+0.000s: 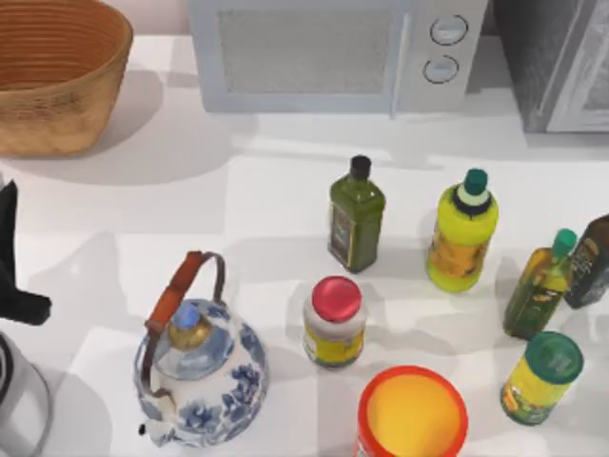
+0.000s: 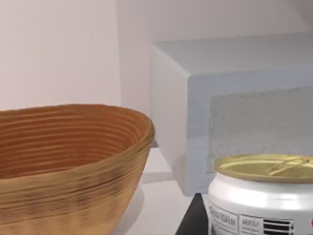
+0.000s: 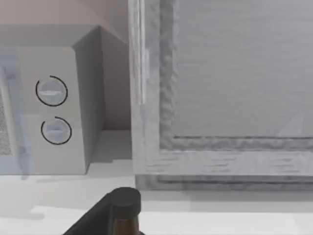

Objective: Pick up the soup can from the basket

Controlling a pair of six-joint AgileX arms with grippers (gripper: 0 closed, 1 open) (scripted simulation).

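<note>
At the upper left of the top view sits the basket (image 1: 52, 71), orange-brown wicker with ribbed sides, resting on the white bench (image 1: 266, 205). The left arm (image 1: 14, 276) shows as a dark shape at the left edge of that view, with a silvery cylinder (image 1: 19, 400) below it at the lower left corner. In the left wrist view the soup can (image 2: 261, 196) fills the lower right corner, tan-gold top and whitish label, out of the basket (image 2: 68, 166), which stands apart in the lower left of that frame. A dark piece of the left claw (image 2: 193, 220) appears just beside the can; whether the claw is pinching the can I cannot tell. Behind the can stands the microwave (image 2: 234, 112), also seen at the top centre of the top view. The right wrist view shows the microwave's two dials (image 3: 53, 110) at the left, a grey appliance door (image 3: 225, 93) across the right, and a dark bottle cap (image 3: 127, 200) at the bottom; the right claw's state cannot be told. Bottles, a red-lidded jar (image 1: 334, 322), a blue-and-white teapot (image 1: 202, 367) and an orange-rimmed tub (image 1: 412, 414) stand across the lower half of the top view.
</note>
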